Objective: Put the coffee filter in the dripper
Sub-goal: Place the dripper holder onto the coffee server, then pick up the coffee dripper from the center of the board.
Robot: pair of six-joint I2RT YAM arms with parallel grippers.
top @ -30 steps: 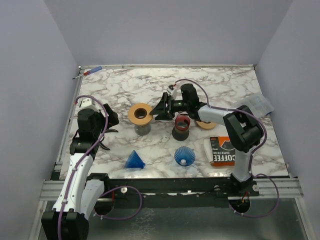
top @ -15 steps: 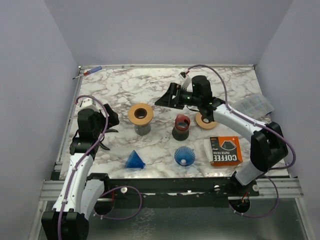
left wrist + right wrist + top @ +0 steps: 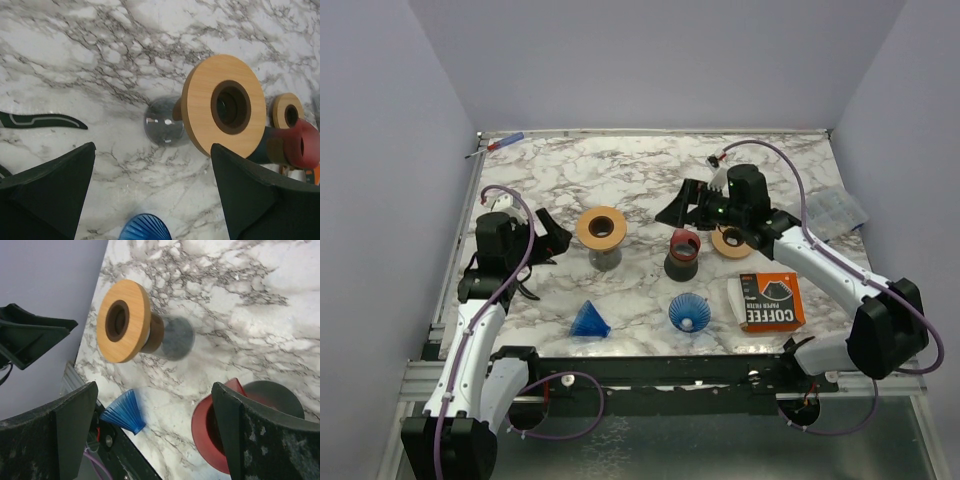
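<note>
Two blue ribbed cone drippers sit near the front edge: one tipped over (image 3: 590,320), one upright and open (image 3: 687,311). The tipped one also shows as a blue dripper (image 3: 145,227) in the left wrist view and a blue dripper (image 3: 125,412) in the right wrist view. No loose coffee filter shows; only an orange and black coffee filter box (image 3: 770,300) lies at the front right. My left gripper (image 3: 552,238) (image 3: 152,150) hangs open and empty left of the wooden-ringed glass stand (image 3: 602,228). My right gripper (image 3: 682,207) (image 3: 155,387) hovers open and empty behind the red-rimmed dark vessel (image 3: 683,245).
A second wooden ring (image 3: 731,241) lies right of the red-rimmed vessel. A clear plastic box (image 3: 830,210) rests at the right edge, and a blue-handled tool (image 3: 500,145) lies at the back left corner. Purple walls enclose the marble table (image 3: 620,170).
My right arm has drawn back to the right, away from the wooden-ringed stand, and its jaws have spread wider. The left gripper has swung slightly toward the stand.
</note>
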